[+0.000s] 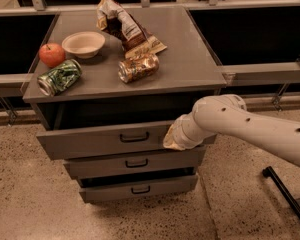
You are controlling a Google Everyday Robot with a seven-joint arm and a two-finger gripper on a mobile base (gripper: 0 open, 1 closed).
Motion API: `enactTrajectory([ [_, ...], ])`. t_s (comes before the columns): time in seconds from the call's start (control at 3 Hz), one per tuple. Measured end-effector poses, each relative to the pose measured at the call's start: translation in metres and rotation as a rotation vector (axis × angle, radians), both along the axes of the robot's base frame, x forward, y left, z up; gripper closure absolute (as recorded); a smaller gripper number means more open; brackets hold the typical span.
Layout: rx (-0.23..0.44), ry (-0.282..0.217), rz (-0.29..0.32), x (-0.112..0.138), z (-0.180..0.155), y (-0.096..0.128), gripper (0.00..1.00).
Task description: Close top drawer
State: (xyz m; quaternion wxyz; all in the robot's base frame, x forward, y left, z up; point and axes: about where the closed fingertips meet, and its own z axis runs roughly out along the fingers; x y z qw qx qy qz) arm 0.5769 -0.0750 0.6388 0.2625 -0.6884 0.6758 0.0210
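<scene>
Below the table's (190, 59) front edge, the grey metal top drawer with a dark loop handle (90, 143) stands pulled out, not yet closed. My gripper (176, 138) sits against its front, under the table's front right corner. Whether it is clenched or released, I cannot tell.

The top drawer (90, 143), grey metal with a wide front and a dark loop handle (134, 137) at its centre, stands pulled partly out and level, the gripper (171, 140) against its front's right end.
</scene>
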Motion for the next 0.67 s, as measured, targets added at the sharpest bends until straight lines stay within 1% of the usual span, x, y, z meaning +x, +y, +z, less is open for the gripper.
enactTrajectory([
  [0.33,0.0,0.0,0.0,0.0,0.0,0.0,0.11],
  [0.67,0.0,0.0,0.0,0.0,0.0,0.0,0.0],
])
